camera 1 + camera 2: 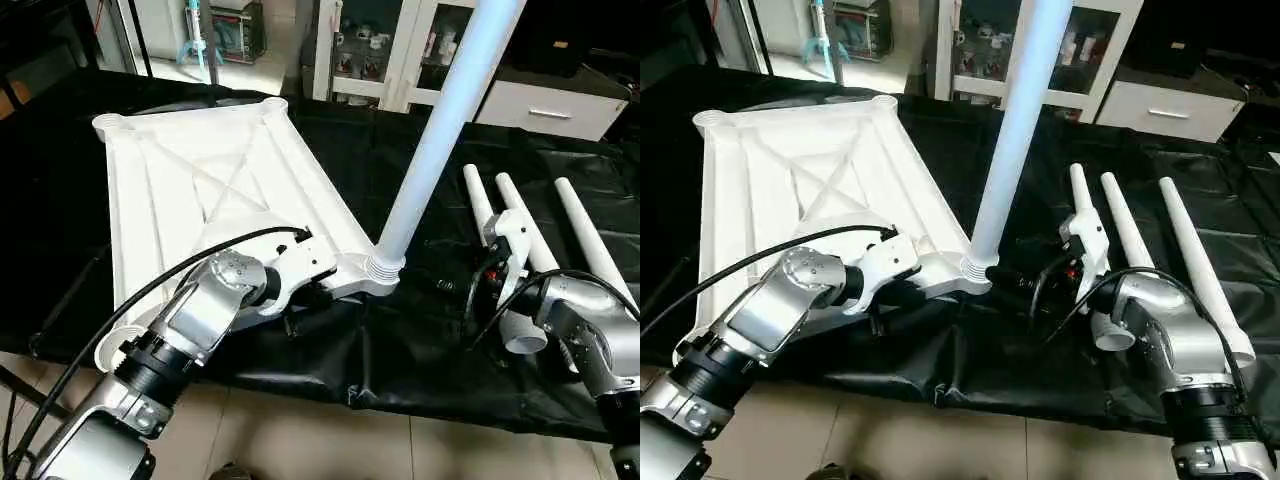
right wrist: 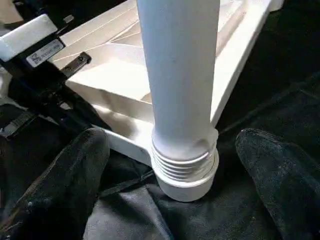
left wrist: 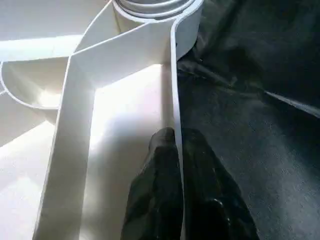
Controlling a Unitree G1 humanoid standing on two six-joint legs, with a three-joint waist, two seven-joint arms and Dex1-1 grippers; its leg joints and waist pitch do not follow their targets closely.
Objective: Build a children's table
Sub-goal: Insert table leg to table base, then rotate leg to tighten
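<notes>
The white tabletop (image 1: 200,170) lies upside down on the black cloth, its X-ribs facing up. One white leg (image 1: 430,140) stands upright in the near right corner socket (image 1: 383,270), with some thread (image 2: 182,162) showing above the socket. My left gripper (image 3: 172,137) is shut on the tabletop's thin rim wall just beside that corner. My right gripper (image 2: 175,145) is open, one finger on each side of the leg's base, both clear of it. Three loose legs (image 1: 590,240) lie side by side to the right.
Black cloth (image 1: 420,340) covers the work surface, whose front edge runs just below the corner socket. A white cabinet (image 1: 370,50) and a drawer unit (image 1: 550,105) stand behind. Black cables (image 1: 150,290) run along both forearms.
</notes>
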